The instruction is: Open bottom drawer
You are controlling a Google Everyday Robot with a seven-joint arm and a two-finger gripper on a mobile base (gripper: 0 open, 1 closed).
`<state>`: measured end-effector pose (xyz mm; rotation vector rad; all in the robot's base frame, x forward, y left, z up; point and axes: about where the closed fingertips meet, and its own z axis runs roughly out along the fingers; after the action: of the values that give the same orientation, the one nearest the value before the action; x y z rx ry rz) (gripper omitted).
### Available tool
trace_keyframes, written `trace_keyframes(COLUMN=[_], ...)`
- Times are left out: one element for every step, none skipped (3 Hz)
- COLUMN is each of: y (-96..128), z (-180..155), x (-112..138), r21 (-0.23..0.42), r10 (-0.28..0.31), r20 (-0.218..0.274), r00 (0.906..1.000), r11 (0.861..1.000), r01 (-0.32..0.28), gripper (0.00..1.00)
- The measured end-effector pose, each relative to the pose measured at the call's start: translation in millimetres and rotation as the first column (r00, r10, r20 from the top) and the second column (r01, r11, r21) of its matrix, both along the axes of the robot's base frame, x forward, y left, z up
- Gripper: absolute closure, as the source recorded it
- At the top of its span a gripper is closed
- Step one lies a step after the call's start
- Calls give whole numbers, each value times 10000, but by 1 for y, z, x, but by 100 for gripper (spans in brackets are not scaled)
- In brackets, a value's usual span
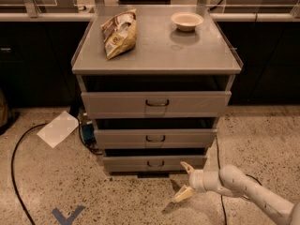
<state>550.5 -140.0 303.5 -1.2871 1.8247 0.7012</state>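
The bottom drawer [154, 163] is the lowest, narrowest grey front of three in the grey cabinet, with a small dark wire handle [155, 163] at its centre. It sits slightly pulled out, like the two above it. My gripper [185, 181] comes in from the lower right on a white arm, low over the floor, in front of the bottom drawer's right part. Its two pale fingers [187, 167] are spread apart and hold nothing. It does not touch the handle.
The cabinet top [154, 55] carries a snack bag [120, 32] and a white bowl [187, 20]. A white sheet [58, 128] and a black cable [18, 149] lie on the speckled floor at left. Blue tape [68, 215] marks the floor in front. Dark counters stand behind.
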Motion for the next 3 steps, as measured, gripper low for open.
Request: trace_keyframes(y=[0,-2,13], z=[0,-7,-27], x=[0,11,65], r21=[-1,-404,-824], r10=[-1,-362,-443], r20=[0,132,338], r00=[10000,9993,9984], r11=[10000,9985,9955], r01=[1,367,469], gripper=[0,0,0])
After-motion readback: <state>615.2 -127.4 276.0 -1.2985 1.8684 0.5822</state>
